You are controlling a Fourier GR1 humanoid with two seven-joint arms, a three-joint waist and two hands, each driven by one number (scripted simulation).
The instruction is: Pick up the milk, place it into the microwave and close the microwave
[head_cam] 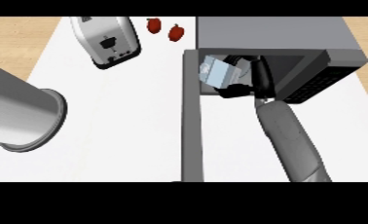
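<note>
A white counter (129, 121) is filling most of the head view, with pale wooden flooring (22, 38) showing beyond its edges. The microwave (273, 33) is sitting at the counter's right side, its grey top facing up and its cavity standing open. Its door (191, 121) is hanging open from the cavity's left edge, reaching as a long grey strip toward the view's lower edge.

The milk (214, 69) – a pale blue and white carton – is sitting inside the microwave's cavity, close to the door side and slightly tilted. The right hand (262, 79) is reaching into the cavity and curling round the carton, black fingers showing both above and below it. The grey right forearm (291, 140) is running from the microwave's mouth down to the lower edge.

Left of the microwave, a silver toaster (108, 40) is lying at an angle – two red fruits (154, 25) are resting between it and the microwave. Far left of the microwave, a large grey cylinder (28, 111) is leaning in; I cannot tell what it is.
</note>
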